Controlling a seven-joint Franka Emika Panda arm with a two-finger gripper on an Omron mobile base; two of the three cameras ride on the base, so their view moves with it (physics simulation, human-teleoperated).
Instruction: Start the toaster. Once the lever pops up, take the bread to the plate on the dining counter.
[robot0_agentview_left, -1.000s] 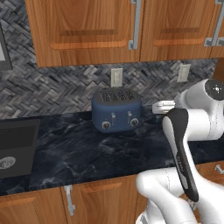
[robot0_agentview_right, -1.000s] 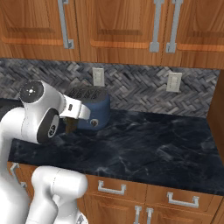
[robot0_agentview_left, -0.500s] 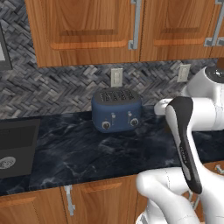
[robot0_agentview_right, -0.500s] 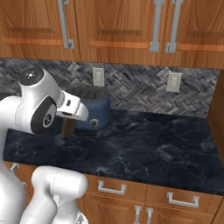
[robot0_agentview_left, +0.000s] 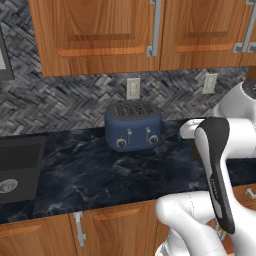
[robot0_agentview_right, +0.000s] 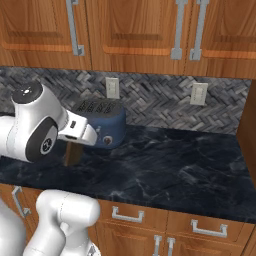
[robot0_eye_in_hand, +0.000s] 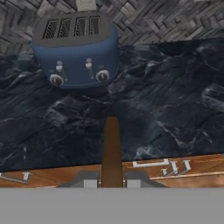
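The dark-blue toaster stands at the back of the black worktop, its slots dark, with two levers and two grey knobs on its front. My gripper is shut on the bread, a brown slice seen edge-on between the fingers. It hangs above the worktop's front part, a short way in front of the toaster. The plate and the dining counter are out of view.
The black marbled worktop has a sink at the left. Wooden upper cabinets hang overhead and drawer fronts run below. Outlets sit on the herringbone wall. A wooden side panel closes the right end.
The hand has drawn back from the toaster and sunk a little, carrying the bread with it. The arm's elbow has swung right in the left base view.
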